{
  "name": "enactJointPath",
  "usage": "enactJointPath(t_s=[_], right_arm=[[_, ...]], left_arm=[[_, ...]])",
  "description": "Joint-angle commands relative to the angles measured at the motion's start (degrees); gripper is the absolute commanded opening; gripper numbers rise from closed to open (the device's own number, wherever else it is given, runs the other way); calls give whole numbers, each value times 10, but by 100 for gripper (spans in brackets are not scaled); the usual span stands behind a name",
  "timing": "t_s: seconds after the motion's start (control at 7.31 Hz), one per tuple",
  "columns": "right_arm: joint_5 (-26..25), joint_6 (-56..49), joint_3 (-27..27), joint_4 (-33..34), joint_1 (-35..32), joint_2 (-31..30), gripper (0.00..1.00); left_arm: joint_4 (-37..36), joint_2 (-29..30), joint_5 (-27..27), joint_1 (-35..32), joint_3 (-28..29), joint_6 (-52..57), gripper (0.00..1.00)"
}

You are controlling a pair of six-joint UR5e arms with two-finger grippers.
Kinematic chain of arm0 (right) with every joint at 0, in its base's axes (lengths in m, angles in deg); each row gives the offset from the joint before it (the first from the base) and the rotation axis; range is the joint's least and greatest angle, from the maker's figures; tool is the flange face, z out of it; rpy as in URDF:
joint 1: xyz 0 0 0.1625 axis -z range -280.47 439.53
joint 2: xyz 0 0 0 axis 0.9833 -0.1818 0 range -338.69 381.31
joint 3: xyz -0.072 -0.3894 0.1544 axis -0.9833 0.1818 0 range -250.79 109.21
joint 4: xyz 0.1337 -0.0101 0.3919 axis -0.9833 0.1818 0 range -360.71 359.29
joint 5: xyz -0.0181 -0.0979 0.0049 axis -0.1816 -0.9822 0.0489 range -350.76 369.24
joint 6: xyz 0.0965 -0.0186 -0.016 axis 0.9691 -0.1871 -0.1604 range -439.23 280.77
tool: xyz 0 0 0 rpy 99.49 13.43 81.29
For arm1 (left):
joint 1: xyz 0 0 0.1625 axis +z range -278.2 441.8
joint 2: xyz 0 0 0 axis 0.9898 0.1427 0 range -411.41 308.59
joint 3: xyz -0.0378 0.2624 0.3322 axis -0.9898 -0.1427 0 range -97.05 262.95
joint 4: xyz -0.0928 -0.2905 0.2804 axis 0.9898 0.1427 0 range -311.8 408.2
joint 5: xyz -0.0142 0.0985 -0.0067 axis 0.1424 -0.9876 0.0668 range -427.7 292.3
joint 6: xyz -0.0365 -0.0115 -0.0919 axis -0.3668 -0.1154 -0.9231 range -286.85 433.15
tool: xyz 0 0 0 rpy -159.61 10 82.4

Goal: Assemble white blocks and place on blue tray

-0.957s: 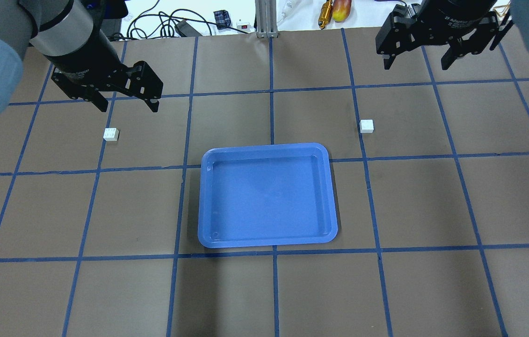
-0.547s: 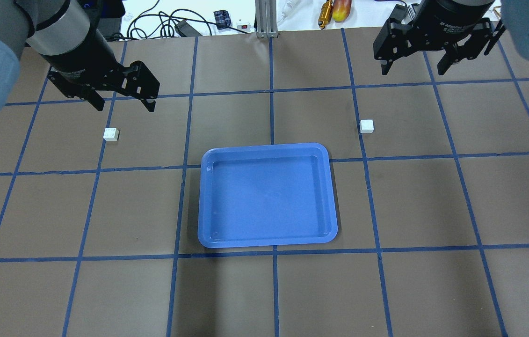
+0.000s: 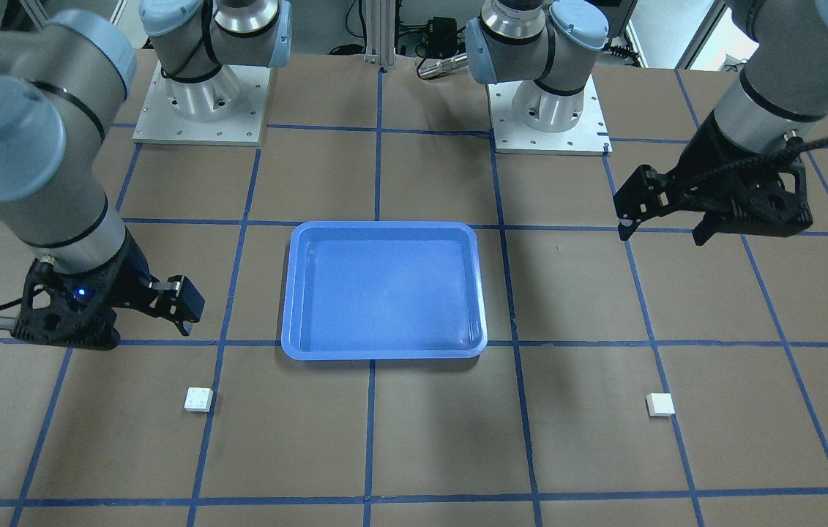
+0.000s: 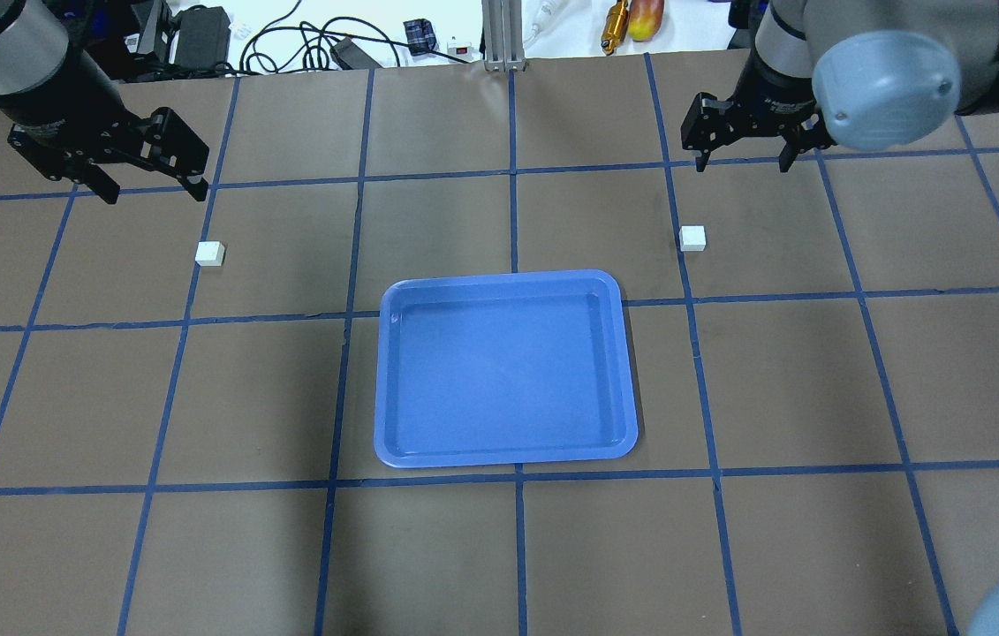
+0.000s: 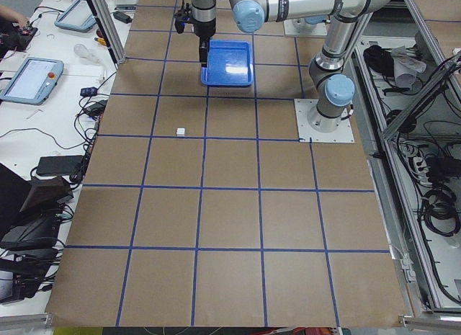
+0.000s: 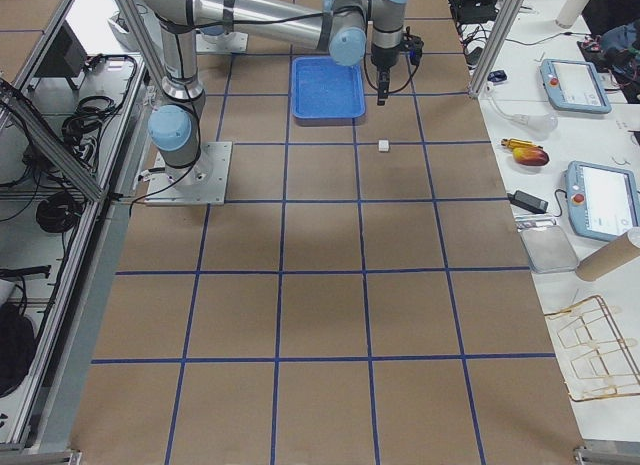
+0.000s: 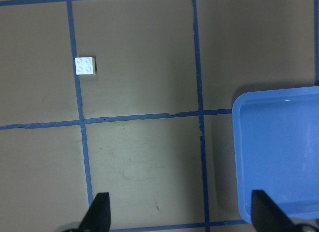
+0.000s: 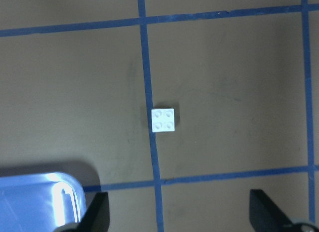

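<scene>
Left gripper (image 4: 155, 190) and right gripper (image 4: 742, 163) hover, fingers apart. One small square white plastic brick (image 4: 209, 253) sits at ten o'clock from the rectangular blue plastic tray (image 4: 506, 278), a second brick (image 4: 692, 238) at two.

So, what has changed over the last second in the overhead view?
The left gripper slid outward, toward the robot's left, so its white block now lies off to one side of it. The right gripper shifted inward and closer to the other white block. Both stay open and empty. Neither block nor the blue tray has moved.
</scene>
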Motion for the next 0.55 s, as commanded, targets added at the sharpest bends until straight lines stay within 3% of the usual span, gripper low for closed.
enactJointPath(t_s=[0.0,0.14,0.41], right_arm=[[2,-16,-31,130,2,72,100],[-1,-19,-47,199,2,94,100],[6,-44,-48,206,2,106,100]], left_arm=[[-72,86,-3,26,-2,24,100],[-113,128,-2,45,4,39,100],[-196,204,-2,55,9,52,100]])
